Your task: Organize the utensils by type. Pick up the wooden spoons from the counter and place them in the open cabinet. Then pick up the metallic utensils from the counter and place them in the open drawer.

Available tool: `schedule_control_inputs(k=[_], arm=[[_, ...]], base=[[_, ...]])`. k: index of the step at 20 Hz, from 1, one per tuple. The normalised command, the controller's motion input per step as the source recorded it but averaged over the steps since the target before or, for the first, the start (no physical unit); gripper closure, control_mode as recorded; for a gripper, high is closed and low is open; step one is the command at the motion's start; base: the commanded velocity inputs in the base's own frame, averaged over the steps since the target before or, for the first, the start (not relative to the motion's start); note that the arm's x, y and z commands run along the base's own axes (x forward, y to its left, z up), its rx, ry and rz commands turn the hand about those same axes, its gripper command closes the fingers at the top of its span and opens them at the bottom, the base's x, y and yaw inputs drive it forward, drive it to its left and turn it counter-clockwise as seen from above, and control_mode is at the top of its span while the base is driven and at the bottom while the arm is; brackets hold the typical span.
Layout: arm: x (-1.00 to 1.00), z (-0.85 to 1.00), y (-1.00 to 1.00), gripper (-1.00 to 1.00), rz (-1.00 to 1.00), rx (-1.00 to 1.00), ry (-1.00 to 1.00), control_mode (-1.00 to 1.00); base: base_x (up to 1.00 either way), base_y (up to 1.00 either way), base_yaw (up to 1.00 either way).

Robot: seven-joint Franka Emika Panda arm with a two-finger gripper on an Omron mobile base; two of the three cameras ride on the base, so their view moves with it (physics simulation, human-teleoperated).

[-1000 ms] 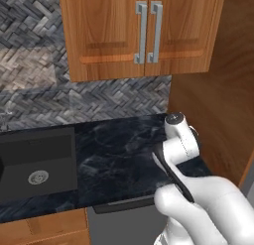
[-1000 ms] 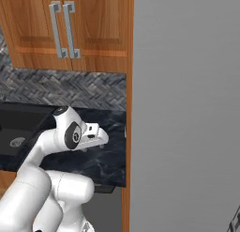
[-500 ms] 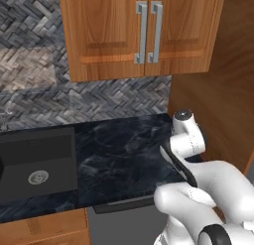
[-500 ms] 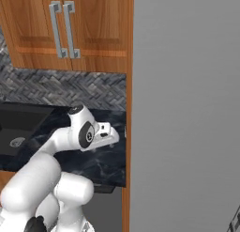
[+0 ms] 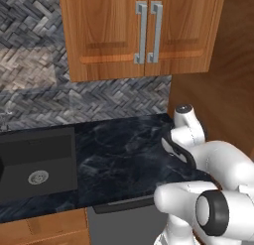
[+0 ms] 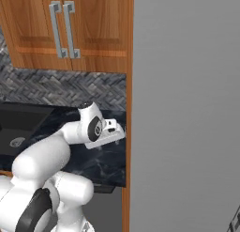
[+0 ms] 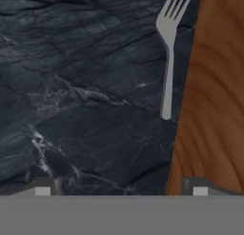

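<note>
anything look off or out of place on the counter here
One thing: a metal fork lies loose on the black counter, pushed up close beside the wooden side panel, not in a drawer. Nothing looks spilled or damaged. The open gripper hovers above it.

A black rectangular sink (image 5: 37, 162) with a round silver drain (image 5: 38, 177) is seen at left, backed by grey herringbone tile backsplash (image 5: 84, 104); a tall grey panel (image 6: 187, 113) stands right.

— How many metal utensils are counted on the counter (image 7: 71, 86)?
— One fork (image 7: 167, 53) is seen, near the wooden panel (image 7: 214, 101).
— And the cabinet doors (image 5: 141, 30)?
— Two are counted, with two bar handles (image 5: 149, 33). One sink (image 5: 34, 162) is set at the left.
</note>
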Motion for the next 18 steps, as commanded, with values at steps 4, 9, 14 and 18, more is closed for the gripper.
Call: schedule_control_inputs(k=[4,9,14,18], arm=[[0.2,-0.01,-0.17,-1.0,0.08,0.0,0.11,-1.0],[0.28,-0.01,-0.21,-1.0,0.07,0.0,0.08,-1.0],[0.22,-0.18,-0.19,-1.0,0.05,0.0,0.01,-1.0],[0.22,-0.24,-0.14,-1.0,0.07,0.0,0.0,-1.0]], base=[[0.0,0.0,0.0],[0.0,0.0,0.0],[0.0,0.0,0.0],[0.0,0.0,0.0]])
